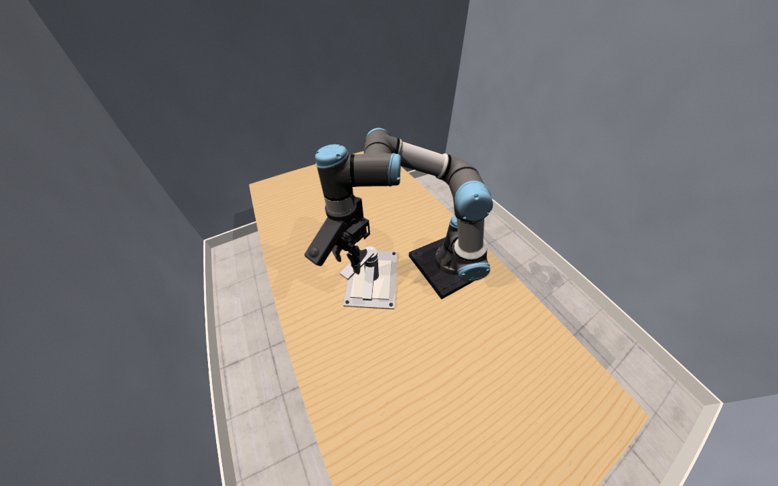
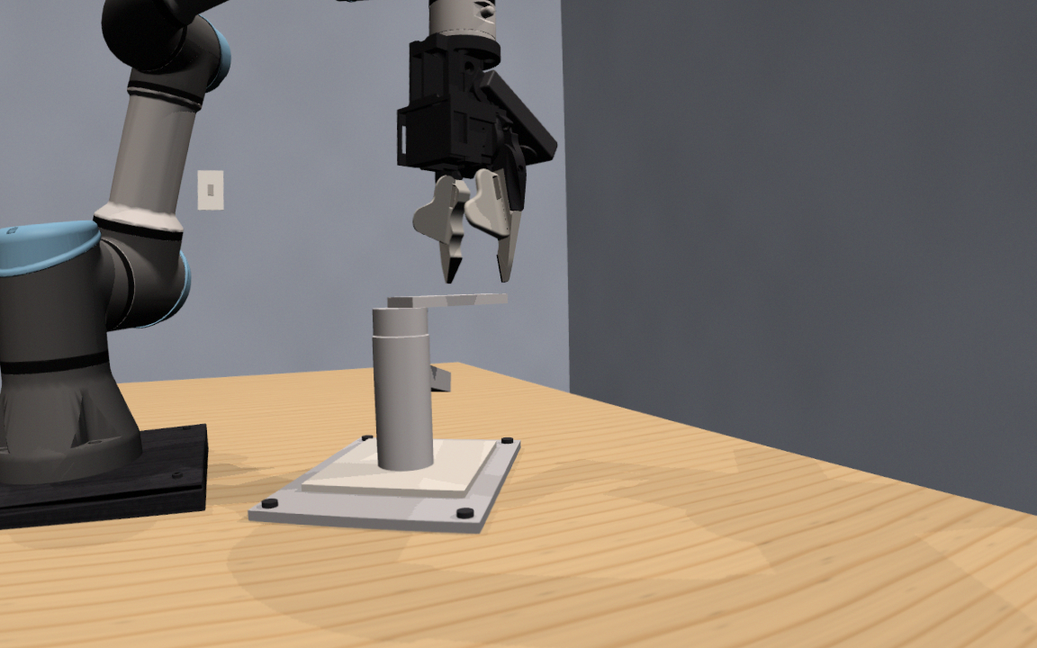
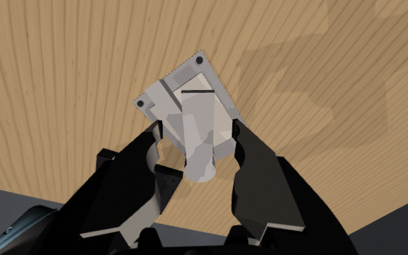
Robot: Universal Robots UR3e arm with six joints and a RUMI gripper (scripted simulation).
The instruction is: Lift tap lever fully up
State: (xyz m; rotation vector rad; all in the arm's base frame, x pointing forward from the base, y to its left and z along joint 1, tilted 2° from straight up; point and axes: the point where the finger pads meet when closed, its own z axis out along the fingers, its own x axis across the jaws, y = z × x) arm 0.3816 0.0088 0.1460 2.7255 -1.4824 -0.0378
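Exterior view: gripper (image 2: 475, 277) just above tap's lever (image 2: 457, 301), no contact
Fingers part-open, holding nothing. Lever flat atop tap post (image 2: 402, 394) on base plate (image 2: 473, 516); drop to straddle free end, grip, then lift

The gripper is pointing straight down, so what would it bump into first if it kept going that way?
Most likely the tap's flat lever, lying level just under the gripper; its open fingers hold nothing.
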